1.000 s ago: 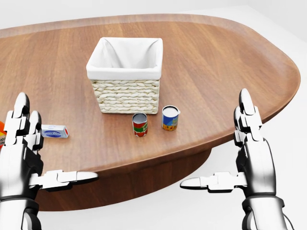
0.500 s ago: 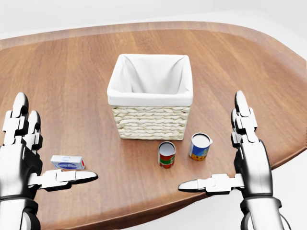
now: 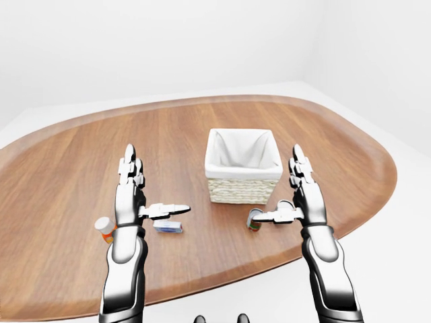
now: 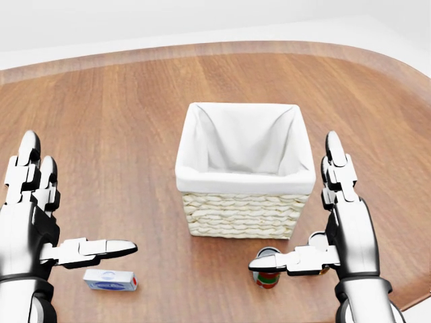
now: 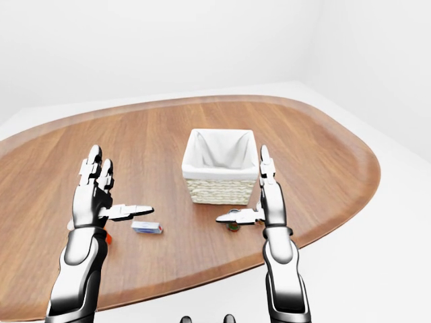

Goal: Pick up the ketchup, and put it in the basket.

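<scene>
whole head view shifted, so the base moved toward the table: basket (image 4: pixel 244 182) went from upper centre a second ago to mid-frame and larger, and the cans slid down to the bottom of the frame; that's camera motion, nothing on the table moved

both hands held the same pose throughout. left hand (image 4: pixel 30 215) at lower left, fingers up, thumb out sideways, spread wide and empty. right hand (image 4: pixel 343 222) at lower right, same pose, empty, its thumb now overlapping the red can (image 4: pixel 268 276) in the head view

ketchup (image 3: pixel 104 229) is the white-capped orange bottle at left-eye view's lower left, just left of the left forearm, out of the head view. small blue box (image 4: pixel 110 279) lies under the left thumb

my read: still approach phase, grasp not started; left hand looks the nearer one for the pick
</scene>
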### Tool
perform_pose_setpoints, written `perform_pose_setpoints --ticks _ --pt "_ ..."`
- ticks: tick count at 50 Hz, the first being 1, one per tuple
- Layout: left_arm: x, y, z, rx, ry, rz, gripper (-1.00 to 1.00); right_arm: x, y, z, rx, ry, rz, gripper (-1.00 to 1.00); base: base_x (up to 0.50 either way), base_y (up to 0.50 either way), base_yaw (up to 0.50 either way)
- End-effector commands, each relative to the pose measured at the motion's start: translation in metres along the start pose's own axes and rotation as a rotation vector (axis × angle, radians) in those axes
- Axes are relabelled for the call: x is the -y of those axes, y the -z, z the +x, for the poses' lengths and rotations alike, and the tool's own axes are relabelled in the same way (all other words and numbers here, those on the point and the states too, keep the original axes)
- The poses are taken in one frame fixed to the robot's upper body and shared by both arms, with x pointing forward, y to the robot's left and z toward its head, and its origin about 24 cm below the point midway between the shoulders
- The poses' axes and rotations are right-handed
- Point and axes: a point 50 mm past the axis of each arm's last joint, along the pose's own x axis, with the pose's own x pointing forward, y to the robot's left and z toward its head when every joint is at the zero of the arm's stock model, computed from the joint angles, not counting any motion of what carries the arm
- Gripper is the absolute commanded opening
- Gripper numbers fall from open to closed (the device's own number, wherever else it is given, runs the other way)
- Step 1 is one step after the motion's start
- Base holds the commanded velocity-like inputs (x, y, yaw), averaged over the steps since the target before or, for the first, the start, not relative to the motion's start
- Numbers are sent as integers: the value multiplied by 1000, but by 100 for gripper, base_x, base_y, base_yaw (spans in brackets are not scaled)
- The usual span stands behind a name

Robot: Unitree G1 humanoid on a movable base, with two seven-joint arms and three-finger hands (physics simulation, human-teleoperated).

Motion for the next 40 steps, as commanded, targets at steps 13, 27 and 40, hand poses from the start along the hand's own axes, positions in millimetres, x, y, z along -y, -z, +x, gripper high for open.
perform_pose_setpoints --ticks 13,27,40 --pt "0 -1 0 6 0 0 100 2 1 -1 -5 9 10 100 27 -6 0" --pt "-1 -4 -1 17 -2 -2 100 3 2 -2 -8 20 23 100 0 0 0" --pt "-2 -10 -4 42 -1 4 100 4 1 -3 -4 25 24 100 0 0 0"
